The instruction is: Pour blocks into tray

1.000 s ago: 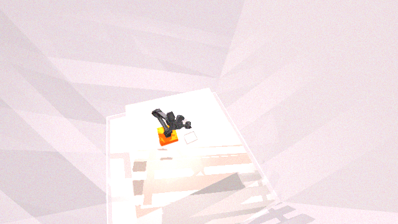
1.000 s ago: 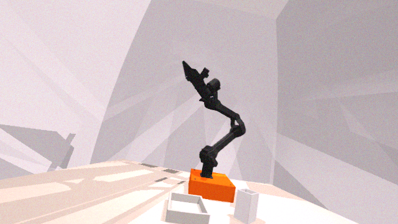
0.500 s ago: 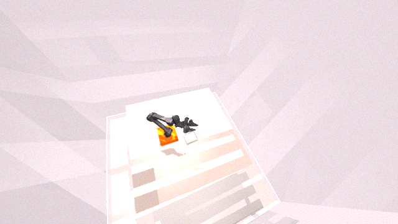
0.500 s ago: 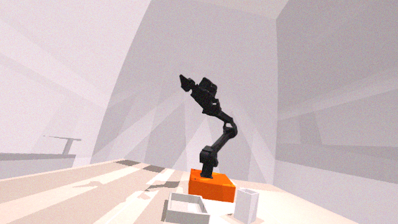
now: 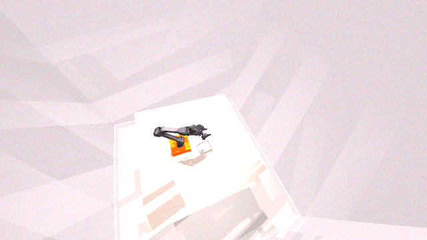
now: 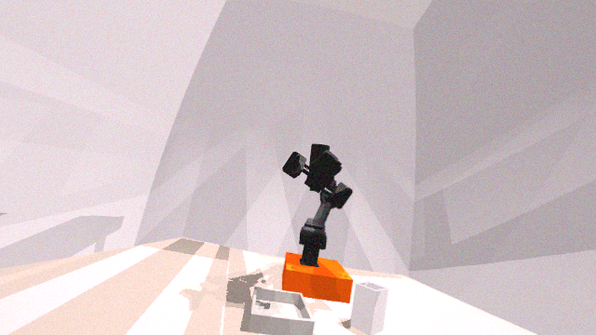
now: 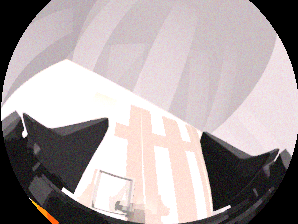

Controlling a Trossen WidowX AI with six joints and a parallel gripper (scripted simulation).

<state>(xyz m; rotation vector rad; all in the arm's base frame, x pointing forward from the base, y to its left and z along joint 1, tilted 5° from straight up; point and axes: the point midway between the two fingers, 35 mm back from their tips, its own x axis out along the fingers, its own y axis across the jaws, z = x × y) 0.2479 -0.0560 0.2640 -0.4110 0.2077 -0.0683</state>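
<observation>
Jaws of the gripper (image 5: 209, 132) (image 6: 318, 179) (image 7: 155, 131) stand spread wide, nothing between them, high above the table. Upright at the near right, the cup (image 6: 368, 308) stands just beside the tray (image 5: 198, 149) (image 6: 281, 325) (image 7: 113, 211). Approach seems in hand; next calls for lowering and lining up around the cup.

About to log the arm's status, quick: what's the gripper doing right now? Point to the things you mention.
Gripper (image 5: 207, 131) (image 6: 318, 179) (image 7: 156, 129): open, nothing between its fingers.
</observation>
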